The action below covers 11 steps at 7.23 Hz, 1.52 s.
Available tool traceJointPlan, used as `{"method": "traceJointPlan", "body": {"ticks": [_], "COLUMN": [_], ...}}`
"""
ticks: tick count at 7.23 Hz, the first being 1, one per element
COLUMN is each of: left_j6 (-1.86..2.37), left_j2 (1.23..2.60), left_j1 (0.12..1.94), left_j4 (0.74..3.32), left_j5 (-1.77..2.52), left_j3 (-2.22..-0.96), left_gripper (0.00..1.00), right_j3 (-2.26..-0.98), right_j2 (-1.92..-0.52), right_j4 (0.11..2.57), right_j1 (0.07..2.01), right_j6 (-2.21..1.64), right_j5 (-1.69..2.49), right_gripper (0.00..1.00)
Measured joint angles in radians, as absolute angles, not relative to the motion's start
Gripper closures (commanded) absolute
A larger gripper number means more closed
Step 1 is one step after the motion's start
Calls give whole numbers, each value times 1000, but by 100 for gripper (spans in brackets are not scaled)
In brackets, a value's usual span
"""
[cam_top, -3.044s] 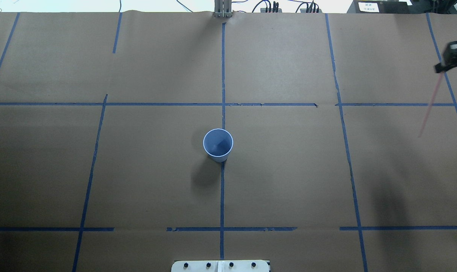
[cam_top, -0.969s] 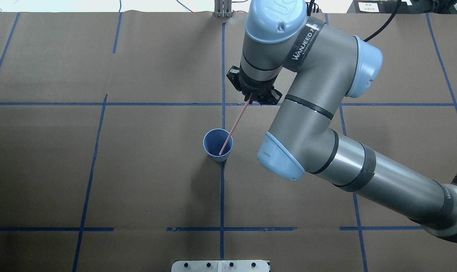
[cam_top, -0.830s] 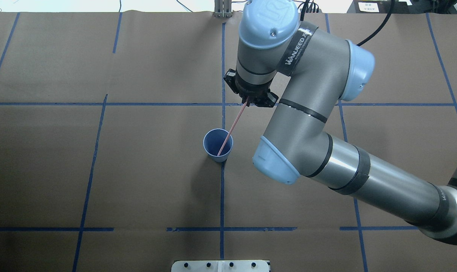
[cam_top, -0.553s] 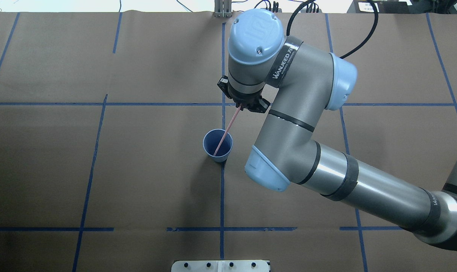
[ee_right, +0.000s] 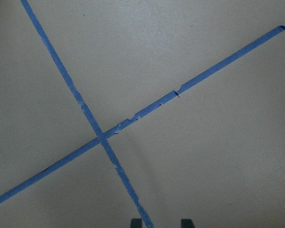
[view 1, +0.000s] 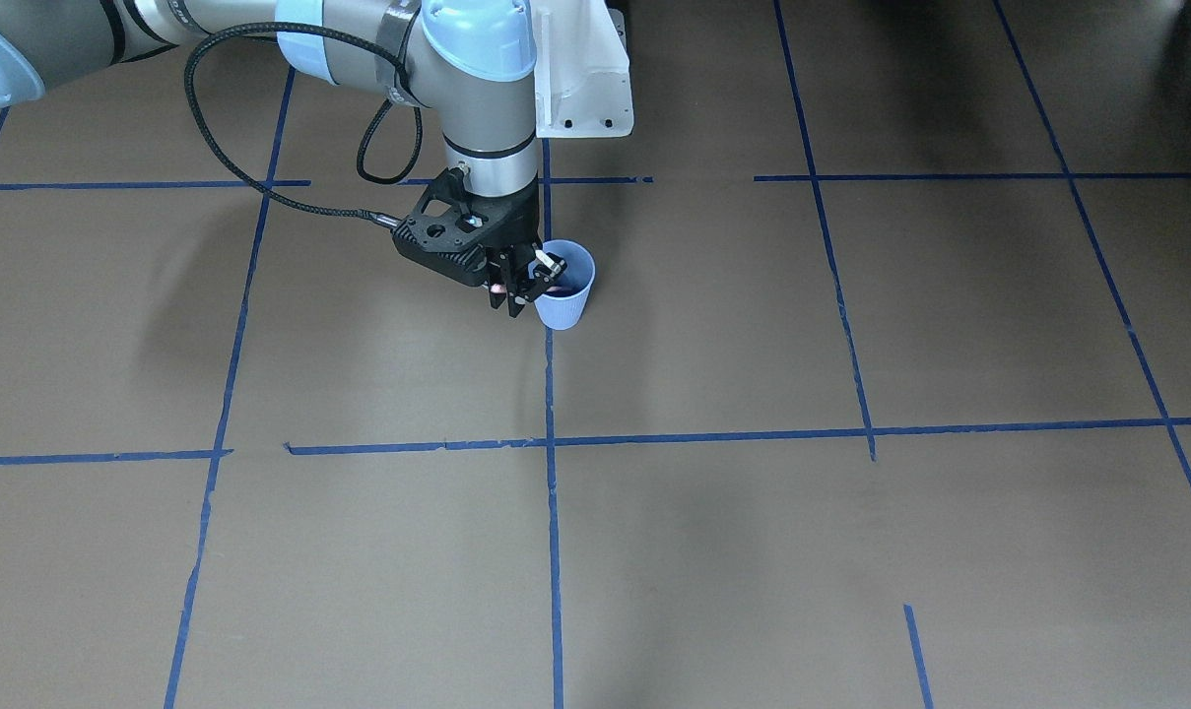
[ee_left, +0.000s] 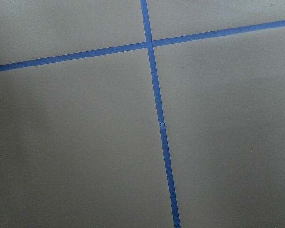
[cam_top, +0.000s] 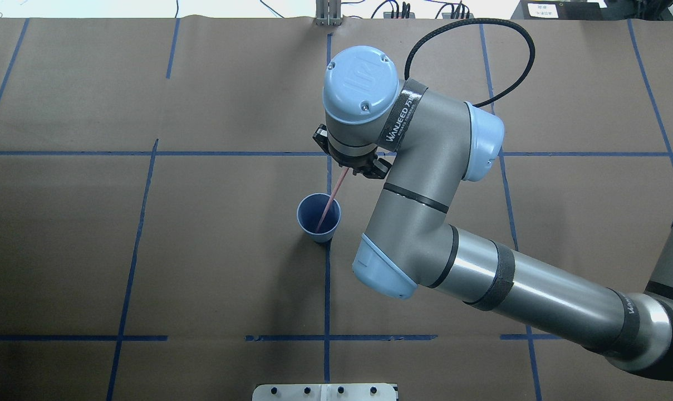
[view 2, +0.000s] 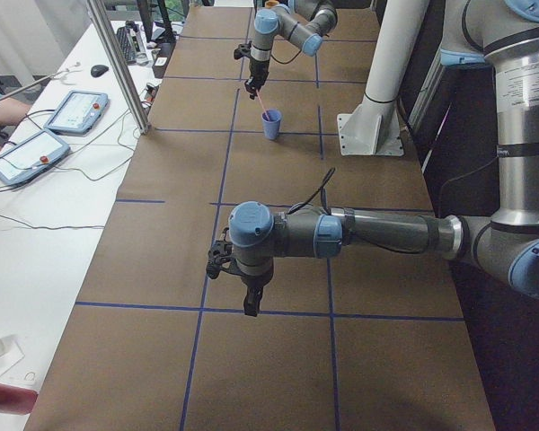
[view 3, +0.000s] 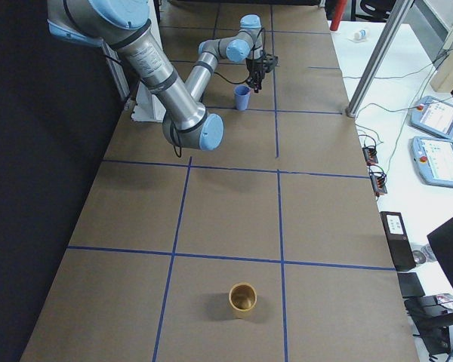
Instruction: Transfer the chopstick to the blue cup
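The blue cup [cam_top: 310,212] stands upright at the table's middle, on a tape line; it also shows in the front view [view 1: 565,307] and both side views [view 2: 271,127] [view 3: 242,98]. My right gripper [cam_top: 352,166] hangs just beyond the cup's far rim and is just starting to open at the top of the pink chopstick [cam_top: 332,197]. The stick slants down with its lower end inside the cup. The front view shows the gripper [view 1: 516,293] beside the cup's rim. My left gripper [view 2: 250,303] hangs over bare table far from the cup; I cannot tell if it is open or shut.
A brown cup [view 3: 243,299] stands near the table end on my right. My right arm's elbow [cam_top: 383,273] and forearm lie over the table's right half, with a black cable loop [cam_top: 514,50] behind. A white base plate [cam_top: 325,392] sits at the near edge.
My right arm came in from the right with the chopstick, then shifted left and lowered it. The stick's lower end went deeper into the cup, and the cup shifted slightly left.
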State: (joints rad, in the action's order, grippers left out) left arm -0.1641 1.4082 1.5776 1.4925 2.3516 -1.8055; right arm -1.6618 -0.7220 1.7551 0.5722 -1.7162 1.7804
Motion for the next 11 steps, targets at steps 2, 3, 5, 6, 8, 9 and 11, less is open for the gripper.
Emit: {"method": "traceJointPlan", "body": {"ticks": [2,3,5,6,8,9,11], "left_j6": [-164,-164,-164,-164,-162,-159,-117], "left_j2": [1408,1408,1408,1408,1407,1407,1408], "left_j1": [1577,1577,1577,1577,1577,1577,1576], "left_j4": [1493,1493,1493,1493,1485,1479,1471], "left_j5": [2352,2352,2352,2351,2347,2346,2346], "left_j3": [-1805,-1805,-1805,-1805,-1797,-1785,-1778], "left_gripper": [0,0,0,0,0,0,0], "right_j3": [-1666,-1671,-1679,-1687,-1695,-1696,-1694], "right_j2": [-721,-719,-728,-749,-817,-863,-973], "right_j4": [1755,1755,1758,1759,1760,1761,1763], "right_j1": [573,581,647,697,822,900,1046], "right_j6": [-1700,-1672,-1566,-1486,-1267,-1131,-824], "right_j5": [1781,1791,1884,1950,2082,2153,2247], "right_gripper": [0,0,0,0,0,0,0]}}
